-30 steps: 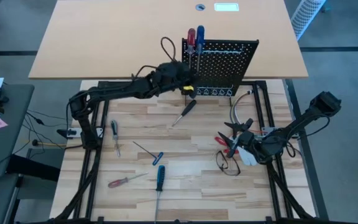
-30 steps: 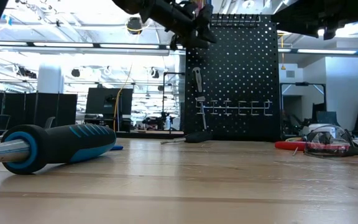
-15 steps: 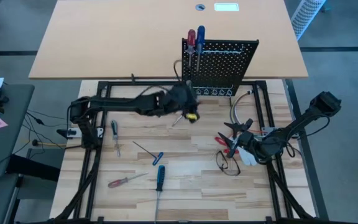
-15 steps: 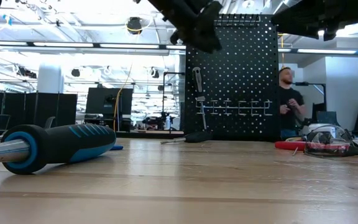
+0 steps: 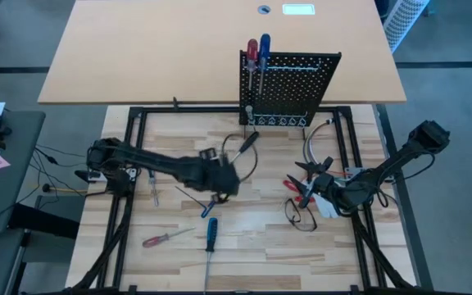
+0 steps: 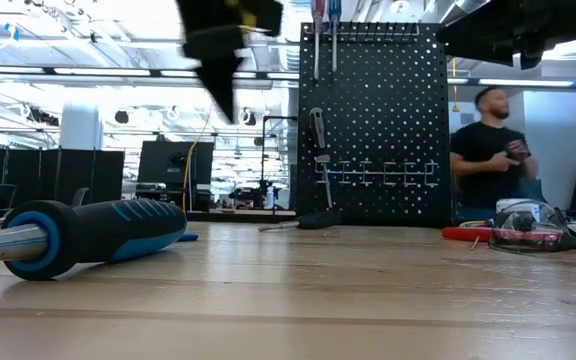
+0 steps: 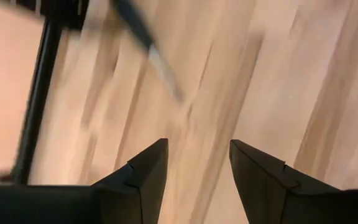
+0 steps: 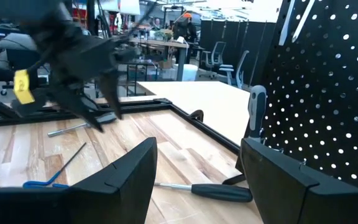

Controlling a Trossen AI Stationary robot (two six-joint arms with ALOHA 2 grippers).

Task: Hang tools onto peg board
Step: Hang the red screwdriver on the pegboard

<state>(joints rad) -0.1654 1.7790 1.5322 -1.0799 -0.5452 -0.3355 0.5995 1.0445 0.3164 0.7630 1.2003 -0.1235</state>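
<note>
2 screwdrivers [image 5: 257, 51] top the peg board [image 5: 290, 88]; only low view shows a person [image 6: 491, 150].

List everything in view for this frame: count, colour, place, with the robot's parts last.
Peg board: one, black, upright at the table's far edge.
Hung screwdrivers: two, one red and one blue handle, at the board's top left corner.
Black screwdriver: one, lying just in front of the board.
Loose screwdrivers: several, blue, red and grey, on the table's left half.
Pliers: one, red handles, right side.
Safety glasses: one, dark frame, near the pliers.
Person: one, black shirt, behind the table.
Left gripper: open, empty, above the table centre.
Right gripper: open, empty, right side.
</note>
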